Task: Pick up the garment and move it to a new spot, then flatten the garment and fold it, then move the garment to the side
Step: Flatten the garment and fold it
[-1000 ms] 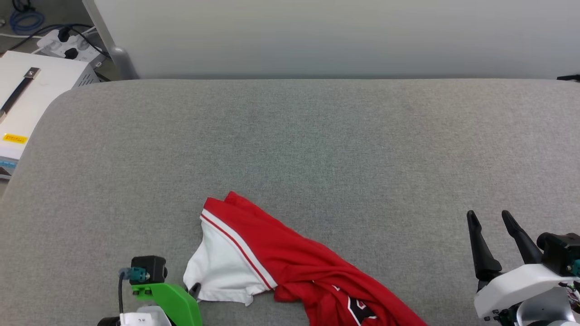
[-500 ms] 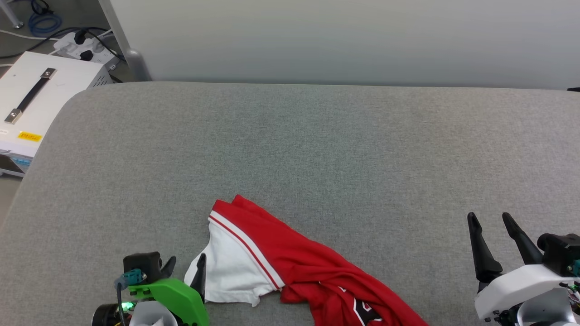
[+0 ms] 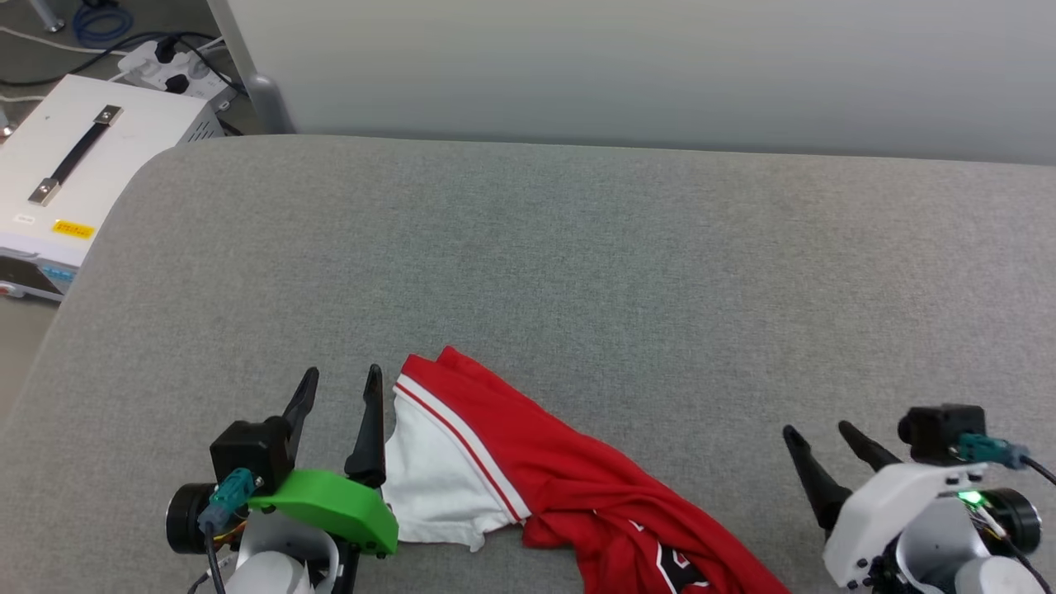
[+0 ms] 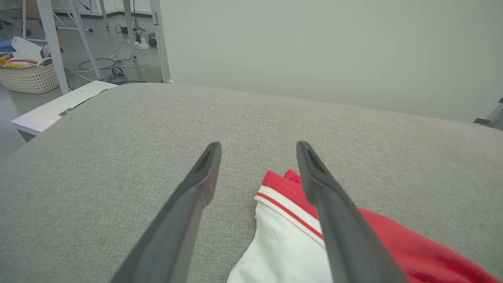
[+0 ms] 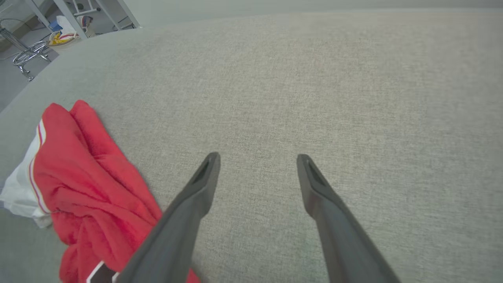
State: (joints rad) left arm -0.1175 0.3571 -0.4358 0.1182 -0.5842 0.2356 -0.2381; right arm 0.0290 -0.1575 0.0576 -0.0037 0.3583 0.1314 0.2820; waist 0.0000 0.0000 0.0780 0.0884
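- Two changes: my left gripper has come forward, just beside the garment; my right gripper sits lower.
- Both point forward, spread wide and empty; the garment lies crumpled between them.

Grey cushion bare beyond garment; white box far left.

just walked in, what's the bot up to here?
Two-armed robot is working on a red soft jersey-style T-shirt with white sleeves, lying crumpled near the front of the grey fabric surface. Nothing is gripped. The left gripper is open just beside the white sleeve's edge, lifted well above the table. The right gripper is open over bare fabric on the shirt's other side. No flattening or folding done yet.
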